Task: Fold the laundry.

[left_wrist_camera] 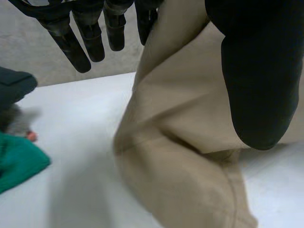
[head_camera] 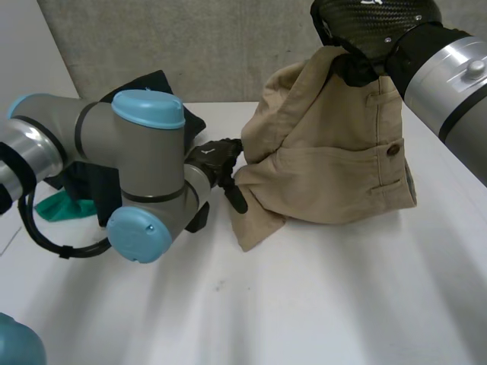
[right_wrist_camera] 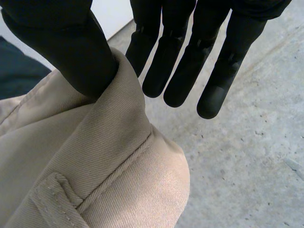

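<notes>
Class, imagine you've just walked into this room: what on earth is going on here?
The robot's right hand pinches the waistband of tan trousers, holding them up with their lower part resting on the white table. Its left hand, fingers straight, is at the cloth's side edge without gripping it. A dark garment and a green garment lie beyond the left arm.

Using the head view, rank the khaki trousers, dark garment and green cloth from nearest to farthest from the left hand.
1. The khaki trousers, against the left hand.
2. The dark garment, behind the left arm.
3. The green cloth, beyond that arm, far left.
</notes>
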Robot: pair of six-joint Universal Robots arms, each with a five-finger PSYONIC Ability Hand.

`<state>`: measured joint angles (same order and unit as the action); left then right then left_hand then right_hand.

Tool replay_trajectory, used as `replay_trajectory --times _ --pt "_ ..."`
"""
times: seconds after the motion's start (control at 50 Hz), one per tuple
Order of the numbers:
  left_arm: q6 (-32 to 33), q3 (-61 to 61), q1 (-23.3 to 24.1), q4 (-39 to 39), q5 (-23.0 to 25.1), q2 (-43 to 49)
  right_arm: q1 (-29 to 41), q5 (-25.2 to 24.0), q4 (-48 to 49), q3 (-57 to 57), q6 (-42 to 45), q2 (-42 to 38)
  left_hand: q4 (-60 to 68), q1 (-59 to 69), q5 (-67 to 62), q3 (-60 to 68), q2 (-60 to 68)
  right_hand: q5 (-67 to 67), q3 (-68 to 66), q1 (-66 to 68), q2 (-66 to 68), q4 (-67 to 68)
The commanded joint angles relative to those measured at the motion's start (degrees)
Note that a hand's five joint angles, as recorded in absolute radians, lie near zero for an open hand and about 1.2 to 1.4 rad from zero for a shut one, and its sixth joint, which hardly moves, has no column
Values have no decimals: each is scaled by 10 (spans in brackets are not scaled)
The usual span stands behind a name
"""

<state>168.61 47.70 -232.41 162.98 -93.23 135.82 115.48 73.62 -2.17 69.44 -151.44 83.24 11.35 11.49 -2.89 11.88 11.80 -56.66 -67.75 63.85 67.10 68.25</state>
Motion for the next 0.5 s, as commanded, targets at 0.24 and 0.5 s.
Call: replay_trajectory --times 0.24,0.5 --pt "-8 -60 7 -7 -35 -31 -37 -14 1 25 -33 67 686 685 -671 681 682 -133 -123 162 129 117" --pt "75 24 -27 -13 15 -237 -98 3 4 -38 -38 -81 686 685 -671 681 682 -133 -123 162 129 117"
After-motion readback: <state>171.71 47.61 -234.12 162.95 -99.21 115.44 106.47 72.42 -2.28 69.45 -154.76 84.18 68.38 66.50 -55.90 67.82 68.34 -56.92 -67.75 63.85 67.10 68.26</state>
